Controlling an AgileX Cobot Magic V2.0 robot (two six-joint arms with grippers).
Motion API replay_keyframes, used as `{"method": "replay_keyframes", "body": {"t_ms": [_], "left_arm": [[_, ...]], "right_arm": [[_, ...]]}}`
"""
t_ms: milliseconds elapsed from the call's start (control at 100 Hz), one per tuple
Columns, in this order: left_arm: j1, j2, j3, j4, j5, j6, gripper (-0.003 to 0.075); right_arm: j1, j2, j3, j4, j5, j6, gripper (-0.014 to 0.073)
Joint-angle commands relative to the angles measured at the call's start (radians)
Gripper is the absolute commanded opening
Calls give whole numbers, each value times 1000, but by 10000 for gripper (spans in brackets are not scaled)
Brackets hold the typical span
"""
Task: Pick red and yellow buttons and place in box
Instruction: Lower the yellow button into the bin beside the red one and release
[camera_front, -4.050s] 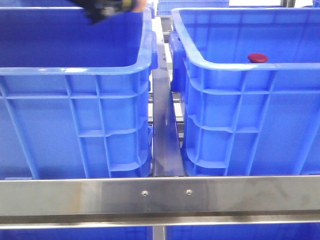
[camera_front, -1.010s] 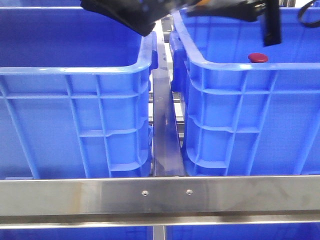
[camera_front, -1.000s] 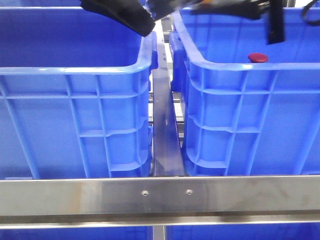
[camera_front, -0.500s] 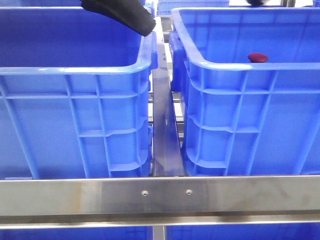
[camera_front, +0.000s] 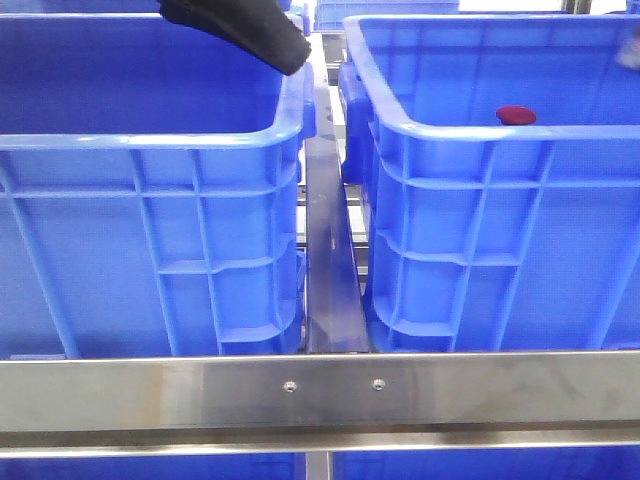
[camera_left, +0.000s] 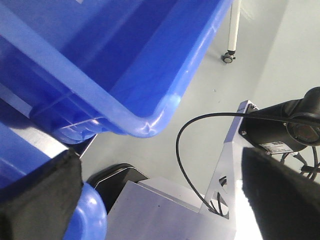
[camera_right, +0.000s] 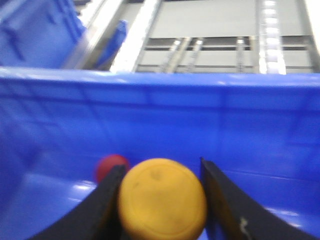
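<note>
A glossy red button (camera_front: 516, 115) lies inside the right blue crate (camera_front: 480, 140). It also shows in the right wrist view (camera_right: 111, 166), blurred, on the crate floor. My right gripper (camera_right: 161, 200) is shut on a yellow button (camera_right: 162, 202) and holds it inside that crate, in front of its far wall (camera_right: 200, 110). The right gripper is partly visible, blurred, at the right edge of the front view. My left gripper (camera_left: 160, 200) is open and empty, its black pads (camera_left: 37, 200) wide apart. The left arm's dark end (camera_front: 240, 30) hangs over the left crate's (camera_front: 150, 140) back right corner.
A steel rail (camera_front: 330, 260) runs between the two crates and a steel bar (camera_front: 320, 390) crosses in front of them. The left wrist view shows a crate corner (camera_left: 145, 125), grey floor, a metal bracket (camera_left: 235, 165) and a black cable (camera_left: 182, 150).
The right arm, which crossed the top of the front view a second ago, has moved to that view's right edge. The left arm's dark end has barely moved. The red button has stayed put.
</note>
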Motion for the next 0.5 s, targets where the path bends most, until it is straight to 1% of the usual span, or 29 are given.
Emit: {"method": "replay_keyframes", "body": {"t_ms": [0,110,200,370,490], "left_arm": [[-4,-39,-32,-64,-9,-3,607],[-4,-39,-32,-64,-9,-3,607],[-4,-39,-32,-64,-9,-3,607],[-4,-39,-32,-64,-9,-3,607],[-4,-39,-32,-64,-9,-3,607]], "right_arm": [[3,8,-42,79,0,-110,251],[3,70,-71,119,12,-208,251],[3,124,-103,151,12,-261,251],[3,227,-165,173,17,-309,251],[3,297,-223,173,45,-311,251]]}}
